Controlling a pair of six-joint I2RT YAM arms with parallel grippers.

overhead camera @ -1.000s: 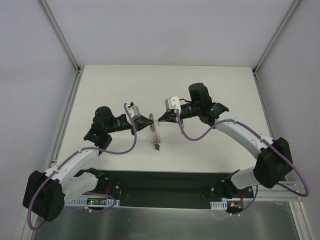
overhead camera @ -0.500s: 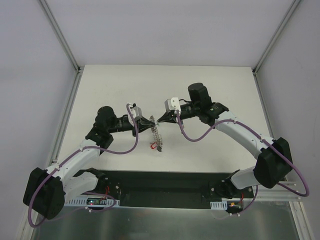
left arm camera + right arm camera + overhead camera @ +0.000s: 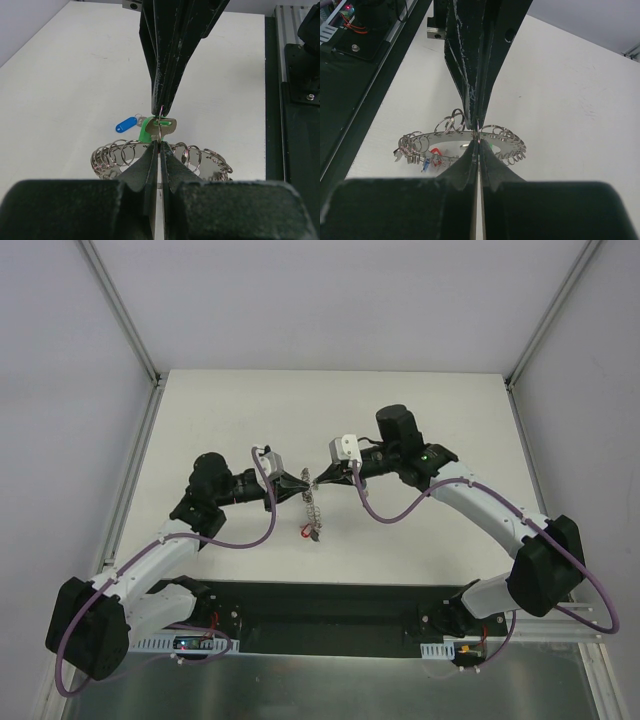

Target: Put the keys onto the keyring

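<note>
I note the keyring point(image 3: 116, 156), a wide silvery band fringed with small split rings, held aloft with its rim nipped by the left gripper point(image 3: 160, 146). The green-tagged key point(image 3: 150, 129) hangs at the right gripper point(image 3: 161, 107), just above that rim. The blue-tagged key point(image 3: 125, 124) lies on the table, well below it.

L tool point(image 3: 300, 486) & R tool point(image 3: 318, 480) both clamped, tips nearly touching, arms bent inward.

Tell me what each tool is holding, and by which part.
Left tool pinches the wide silvery metal keyring at its rim; right tool pinches the small silver green-tagged key by its thin wire loop.
</note>
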